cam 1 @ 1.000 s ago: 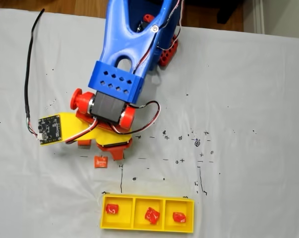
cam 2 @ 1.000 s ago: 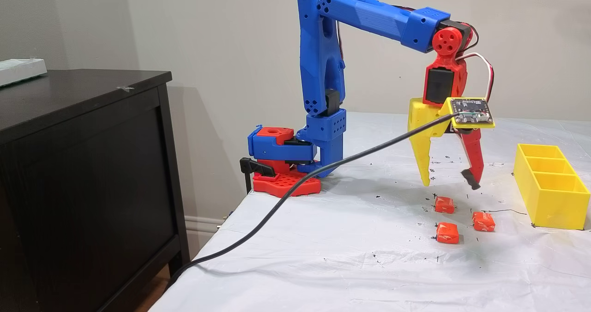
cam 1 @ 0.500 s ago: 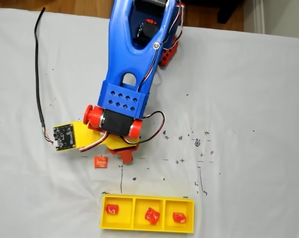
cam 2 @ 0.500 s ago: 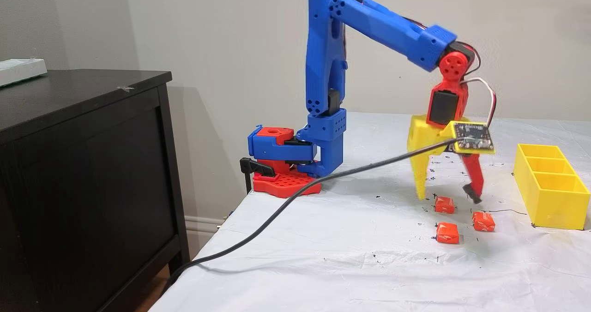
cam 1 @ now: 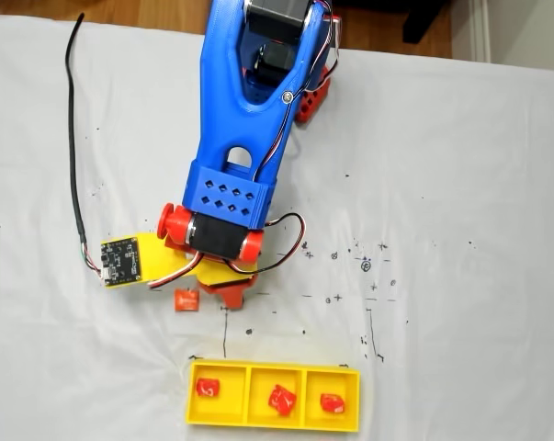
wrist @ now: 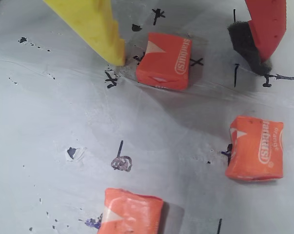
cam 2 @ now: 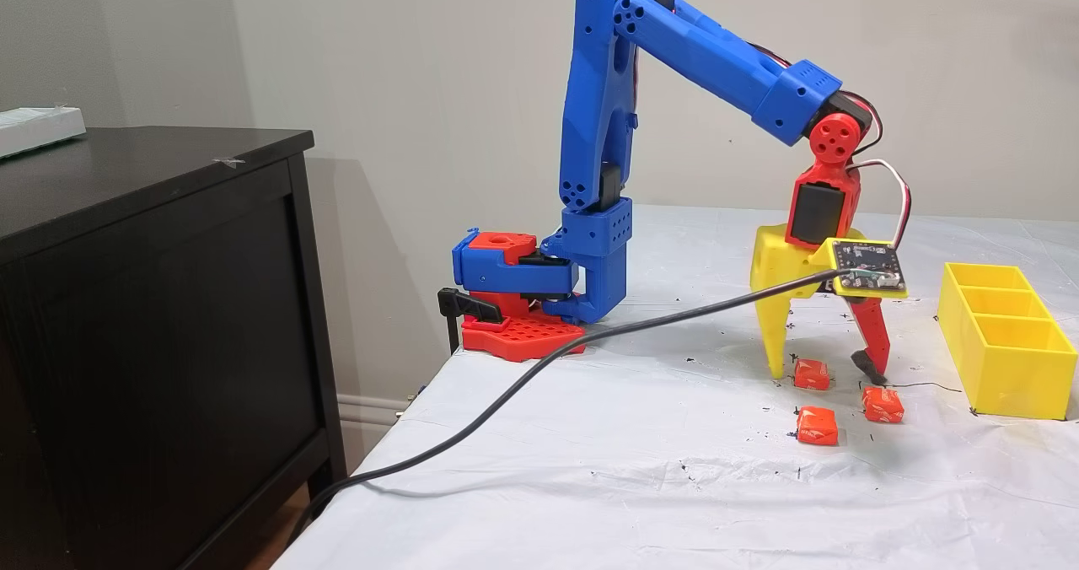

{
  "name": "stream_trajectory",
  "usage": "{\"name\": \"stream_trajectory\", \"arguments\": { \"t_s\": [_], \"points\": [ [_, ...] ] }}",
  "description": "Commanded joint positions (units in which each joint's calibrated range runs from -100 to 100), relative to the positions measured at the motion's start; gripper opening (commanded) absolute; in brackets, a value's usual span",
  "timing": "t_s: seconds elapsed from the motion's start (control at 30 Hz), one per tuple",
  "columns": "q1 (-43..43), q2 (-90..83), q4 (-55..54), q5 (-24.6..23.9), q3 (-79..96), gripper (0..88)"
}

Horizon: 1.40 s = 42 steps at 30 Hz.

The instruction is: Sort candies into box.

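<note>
My gripper (wrist: 190, 56) is wide open and holds nothing. I have it spread like this so one candy (wrist: 164, 60) fits in the gap. My yellow finger (wrist: 95, 27) has its tip just beside the candy's left edge in the wrist view. My red finger (wrist: 264, 29), with its dark pad, is still a little way off on the other side. I am low down so the tips can close around the candy and not slide over the top — that is my guess.

Two more candies wait on the white cloth (cam 2: 641, 460). One candy (wrist: 255, 147) is off to the right in the wrist view and one (wrist: 132, 212) is at the bottom. In the side fixed view I see the same three: one between my fingers (cam 2: 812, 373), one near (cam 2: 883, 404) and one in front (cam 2: 817, 425).

The box (cam 1: 273, 421) sits near, with one candy in each part: (cam 1: 208, 388), (cam 1: 281, 399), (cam 1: 331, 402). So I think half the job is done.

A second ago my fingers hung well above the cloth. Now my arm (cam 2: 716, 51) has dipped and the tips are down by the candy. The candies and the box have not moved.
</note>
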Motion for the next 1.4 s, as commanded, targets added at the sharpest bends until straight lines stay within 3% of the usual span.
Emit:
{"name": "stream_trajectory", "arguments": {
  "t_s": [0.0, 0.07, 0.17, 0.57, 0.63, 0.93, 1.1, 1.37],
  "points": [
    [-0.2, 2.1, -0.2, -0.1, -2.7, 30.2],
    [-0.5, 5.2, 1.5, -0.4, -5.7, 28.2],
    [-0.5, 8.1, 3.7, -0.8, -8.6, 10.8],
    [0.7, -1.8, -2.6, -1.9, -0.6, 5.1],
    [0.7, -2.4, -3.0, -1.5, -0.3, 0.1],
    [0.6, -9.7, -2.6, -1.1, 1.3, 0.1],
    [-2.3, -29.4, -12.8, -3.2, 11.4, 0.1],
    [-7.2, -34.0, -14.9, -8.0, 6.8, 0.1]
  ]
}}
